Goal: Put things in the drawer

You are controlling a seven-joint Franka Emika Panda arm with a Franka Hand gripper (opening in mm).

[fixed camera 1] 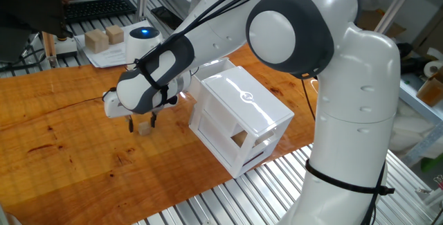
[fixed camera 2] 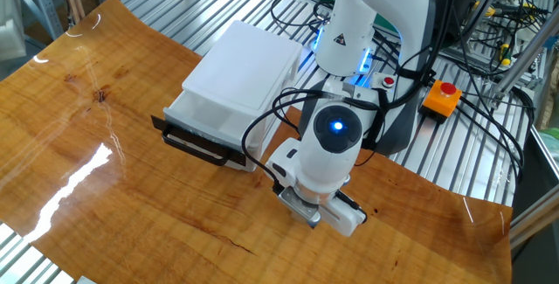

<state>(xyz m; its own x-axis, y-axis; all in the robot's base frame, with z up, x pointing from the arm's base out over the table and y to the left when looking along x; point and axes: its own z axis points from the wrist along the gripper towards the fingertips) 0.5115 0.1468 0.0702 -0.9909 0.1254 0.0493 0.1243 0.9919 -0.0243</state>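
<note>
Wooden and light tan, the small cube (fixed camera 1: pixel 144 126) is seen resting on the glossy tabletop (fixed camera 1: pixel 62 135), near the front of the white cabinet (fixed camera 1: pixel 239 118) and not yet in the drawer (fixed camera 2: pixel 203 135). The gripper (fixed camera 1: pixel 142 122) is set straight down over it, with one dark finger (fixed camera 1: pixel 130 123) on each side, so that the cube sits between them. The fingers are still wide open and only starting to close toward the cube's sides, and a grasp is judged to be not yet in place; in the other fixed view the cube is hidden under the wrist. The vertical approach is probably chosen because so small a piece can be pinched only from above. The drawer is pulled out, its black handle (fixed camera 2: pixel 194 147) facing the open table, which leaves room for a drop from above. No long axis is offered by the cube, its sides being alike; it lies flat, with its faces roughly square to the fingers
</note>
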